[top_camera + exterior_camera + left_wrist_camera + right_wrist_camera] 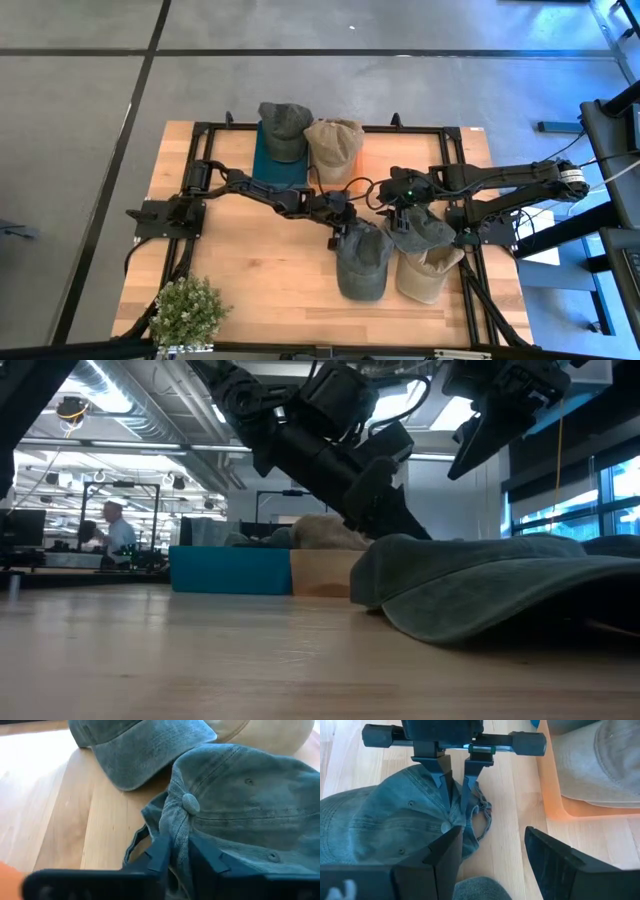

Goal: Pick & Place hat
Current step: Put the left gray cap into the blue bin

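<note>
A grey-green hat [362, 262] lies on the wooden table [250, 280], crown up, with its brim toward the near edge. It also shows in the low view [500, 580] and the right wrist view [380, 820]. My left gripper [338, 228] reaches in from the table's left and is shut on the hat's crown. My right gripper [492, 865] hangs open above the table just right of the hat [392, 205], with nothing between its fingers. My left gripper [181, 857] pinches a raised fold of the crown's cloth [179, 832] between its two fingers, just behind the top button [190, 802] and above the back strap [135, 842]. The fingers [442, 777] slant down from the table's left. The hat rests on the table.
To the right lie a second grey hat [420, 230] and a beige hat [425, 275]. At the far side a dark green hat [285, 128] sits on a teal box [262, 165], with a beige hat [335, 148] beside it. A potted plant [185, 310] stands at the near left corner.
</note>
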Controlling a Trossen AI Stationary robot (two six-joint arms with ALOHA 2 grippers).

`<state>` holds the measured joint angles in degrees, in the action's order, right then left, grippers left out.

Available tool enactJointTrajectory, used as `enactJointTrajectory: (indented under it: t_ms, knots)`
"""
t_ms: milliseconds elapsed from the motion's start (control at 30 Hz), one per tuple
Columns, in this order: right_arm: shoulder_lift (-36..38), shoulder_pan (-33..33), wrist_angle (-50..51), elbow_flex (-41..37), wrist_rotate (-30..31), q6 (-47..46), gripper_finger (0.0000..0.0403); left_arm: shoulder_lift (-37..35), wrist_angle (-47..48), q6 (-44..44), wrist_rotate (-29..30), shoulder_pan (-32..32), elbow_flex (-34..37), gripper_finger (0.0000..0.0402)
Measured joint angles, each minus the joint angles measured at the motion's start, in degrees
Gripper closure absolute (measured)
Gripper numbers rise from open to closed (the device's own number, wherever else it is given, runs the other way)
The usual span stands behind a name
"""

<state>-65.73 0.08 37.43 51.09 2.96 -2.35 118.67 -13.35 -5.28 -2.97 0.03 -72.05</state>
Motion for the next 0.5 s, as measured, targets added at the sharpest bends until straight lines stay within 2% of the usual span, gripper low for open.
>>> enactJointTrajectory:
  t_ms: [133,267,500]
  knots:
    - [0.0,0.0,0.1,0.0,0.0,0.0,0.0187,-0.1,0.2,-0.5,0.0,0.0,0.0,0.0393]
    - [0.0,0.0,0.3,0.0,0.0,0.0,0.0187,-3.2,3.0,-1.8,0.0,0.0,0.0,0.0397]
    - [0.0,0.0,0.3,0.0,0.9,-0.1,0.0187,-16.3,16.3,-6.3,1.4,0.0,0.0,0.0397]
